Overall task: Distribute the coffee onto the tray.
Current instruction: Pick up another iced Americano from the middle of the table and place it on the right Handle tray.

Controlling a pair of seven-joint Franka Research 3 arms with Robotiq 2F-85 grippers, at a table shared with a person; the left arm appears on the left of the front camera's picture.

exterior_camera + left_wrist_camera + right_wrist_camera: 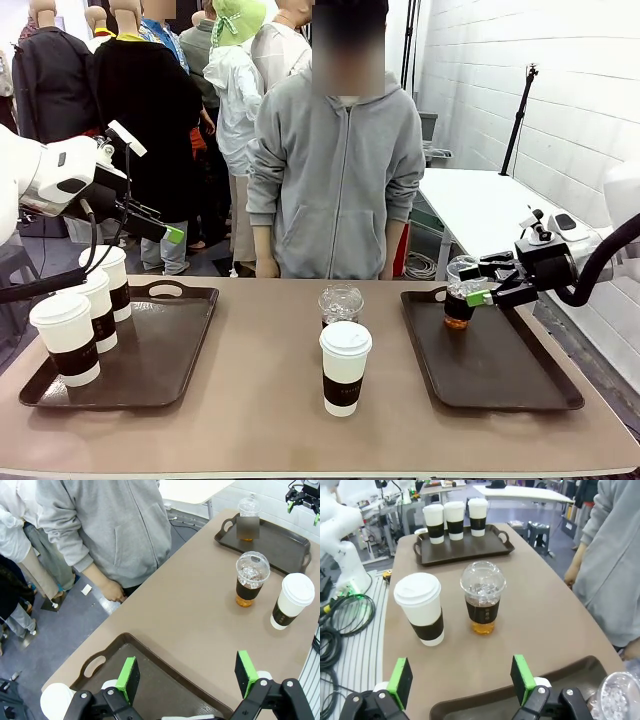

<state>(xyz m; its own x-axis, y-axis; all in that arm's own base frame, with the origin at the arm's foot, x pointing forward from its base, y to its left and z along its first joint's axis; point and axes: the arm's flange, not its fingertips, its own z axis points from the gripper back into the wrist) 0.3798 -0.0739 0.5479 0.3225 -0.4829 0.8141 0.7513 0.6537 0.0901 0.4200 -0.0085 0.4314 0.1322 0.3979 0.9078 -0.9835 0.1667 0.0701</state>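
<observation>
Three white lidded cups [67, 338] with brown sleeves stand on the left tray [160, 350]. My left gripper [187, 672] hangs open above that tray, holding nothing. At the table's middle stand one white cup [345, 365] and, behind it, a clear dome-lidded cup [341, 303] of amber liquid. A second clear cup [459, 300] stands at the far-left corner of the right tray [500, 370]. My right gripper [480, 285] is open just beside it, with nothing between its fingers [520, 677].
A person in a grey hoodie [335, 170] stands at the far edge, arms down. The table surface [260, 400] is bare between the trays except for the two cups. Most of the right tray is free. Cables [340, 625] lie on the floor beside the table.
</observation>
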